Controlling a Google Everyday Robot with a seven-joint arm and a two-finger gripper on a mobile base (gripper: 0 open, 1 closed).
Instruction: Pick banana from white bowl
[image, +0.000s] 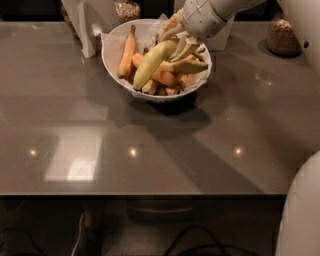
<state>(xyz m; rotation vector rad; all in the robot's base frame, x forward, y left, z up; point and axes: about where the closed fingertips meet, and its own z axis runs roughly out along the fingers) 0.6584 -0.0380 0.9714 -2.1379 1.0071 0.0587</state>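
Gripper (171, 46) sits at banana's (149, 66) 1 o'clock end, axis 7-to-1 in bowl (111, 52); I can't tell its grip.

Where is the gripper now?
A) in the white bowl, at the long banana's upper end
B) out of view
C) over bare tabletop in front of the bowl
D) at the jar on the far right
A: the gripper reaches into the white bowl on its far-right side, at the upper end of the banana.

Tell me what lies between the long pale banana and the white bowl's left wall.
An orange banana, in the camera view; the gripper sits at the long banana's upper end.
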